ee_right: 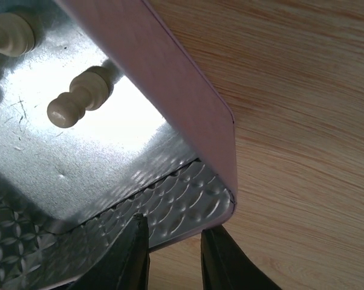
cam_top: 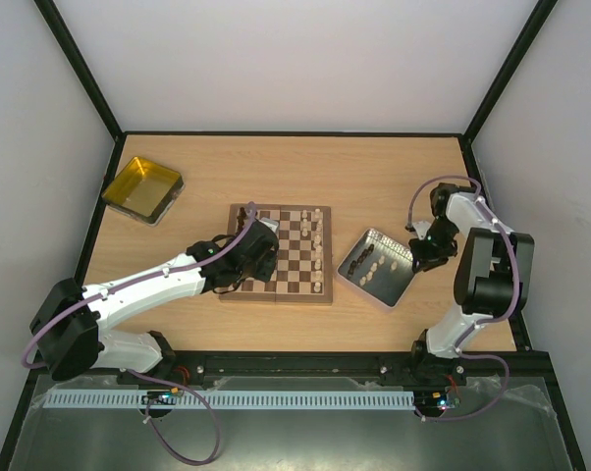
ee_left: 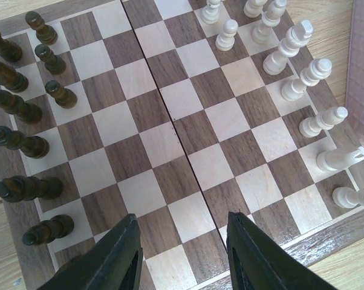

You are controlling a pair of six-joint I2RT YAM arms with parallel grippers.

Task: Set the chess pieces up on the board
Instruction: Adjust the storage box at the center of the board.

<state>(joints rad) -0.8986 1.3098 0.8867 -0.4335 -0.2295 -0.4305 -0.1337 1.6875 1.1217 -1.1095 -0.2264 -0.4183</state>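
The board (cam_top: pixel 294 257) lies mid-table. Pale chess pieces (ee_left: pixel 294 45) stand along its right edge and dark ones (ee_left: pixel 25 145) along its left edge. More pieces (cam_top: pixel 374 263), dark and pale, lie in the grey metal tray (cam_top: pixel 379 287). My left gripper (ee_left: pixel 182 225) hangs open over the middle of the board, with nothing between its fingers. My right gripper (ee_right: pixel 175 232) sits at the tray's corner (ee_right: pixel 188 199). Its fingers are close together, one over the inner wall and one outside. They do not pinch the wall yet. A pale piece (ee_right: pixel 79 99) lies on the tray floor.
A yellow tray (cam_top: pixel 141 186) sits at the back left of the table. The left arm (cam_top: pixel 168 280) reaches across the board's left side and hides part of it. The right arm (cam_top: pixel 487 265) stands folded by the table's right edge.
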